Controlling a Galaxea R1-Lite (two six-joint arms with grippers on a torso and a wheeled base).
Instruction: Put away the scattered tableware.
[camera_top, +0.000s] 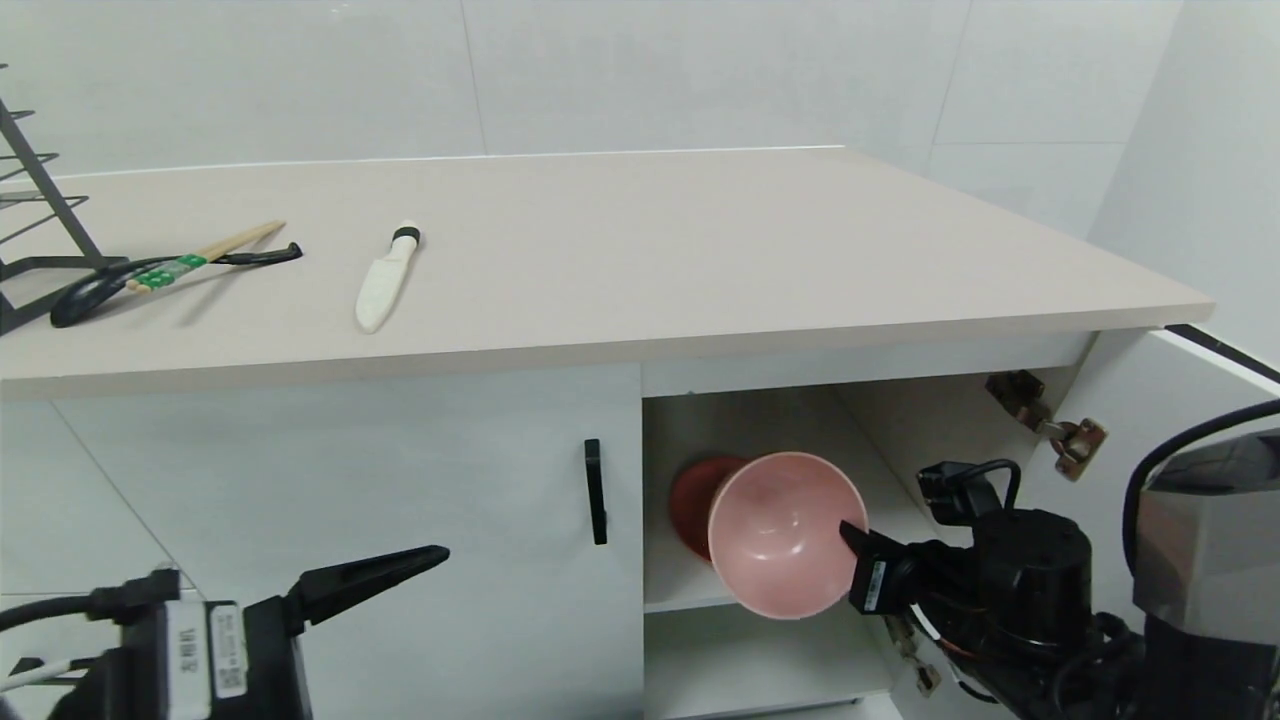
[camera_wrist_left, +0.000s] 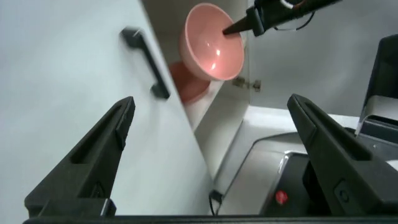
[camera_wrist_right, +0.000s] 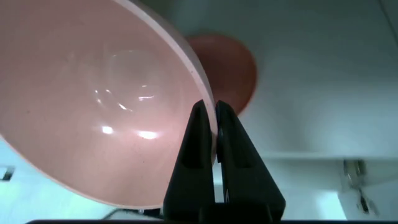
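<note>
Cabinet (camera_top: 760, 425) stands open right in front of right gripper (camera_top: 855, 540). Pink bowl (camera_top: 785, 530) is tipped on edge at the shelf mouth, rim pinched tight between that gripper's fingers. Red dish (camera_top: 695, 500) sits just past the bowl, on the shelf. Left gripper (camera_wrist_left: 211, 102) is spread wide, holding nothing.

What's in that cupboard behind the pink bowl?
A red dish sits on the cupboard shelf behind the pink bowl, which the right gripper holds. The bowl covers part of it.
</note>
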